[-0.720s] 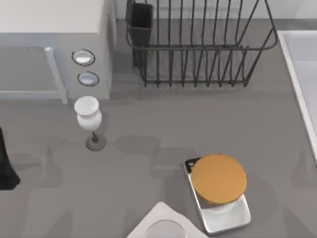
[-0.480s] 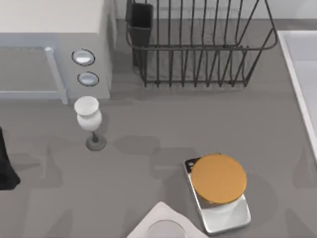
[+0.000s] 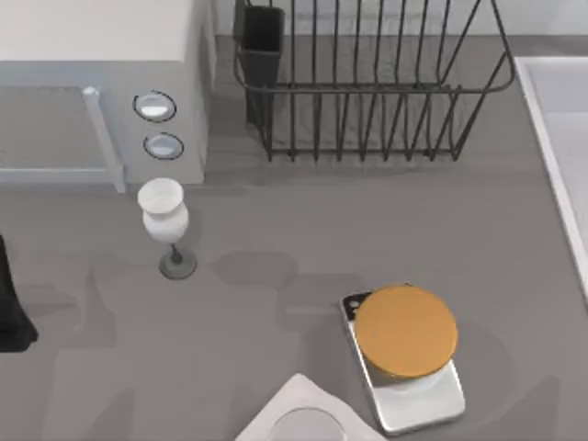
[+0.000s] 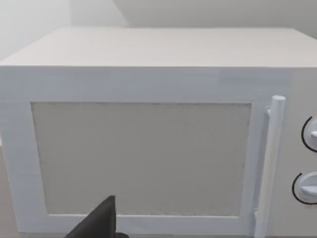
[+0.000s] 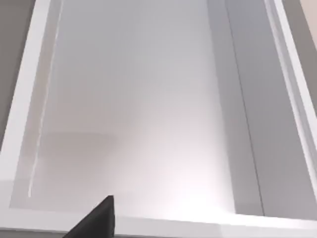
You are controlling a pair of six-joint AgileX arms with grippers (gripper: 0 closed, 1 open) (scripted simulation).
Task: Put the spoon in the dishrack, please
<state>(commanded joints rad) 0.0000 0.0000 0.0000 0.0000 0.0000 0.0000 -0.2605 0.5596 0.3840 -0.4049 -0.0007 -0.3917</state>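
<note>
The spoon is out of view. The dishrack [image 3: 367, 88], a dark-grey wire basket with a flared rim, stands at the back of the table in the top view, with a small dark cup [image 3: 262, 41] at its left corner. A dark part of my left arm [image 3: 9, 308] shows at the table's left edge. In the left wrist view one dark fingertip [image 4: 99, 223] points at the front of a white microwave [image 4: 148, 89]. One dark fingertip [image 5: 99, 218] of the right gripper hangs over a white basin [image 5: 138, 99].
The microwave [image 3: 92, 37] fills the back left. A white wine glass [image 3: 163, 216] stands in front of it. An orange disc [image 3: 405, 331] lies on a silver scale [image 3: 423, 400] at front right. A white plate [image 3: 299, 418] sits at the front edge. The basin's rim [image 3: 551, 119] runs along the right.
Faint shadows on the table's right side have drifted toward the front edge. The objects on the table have not moved.
</note>
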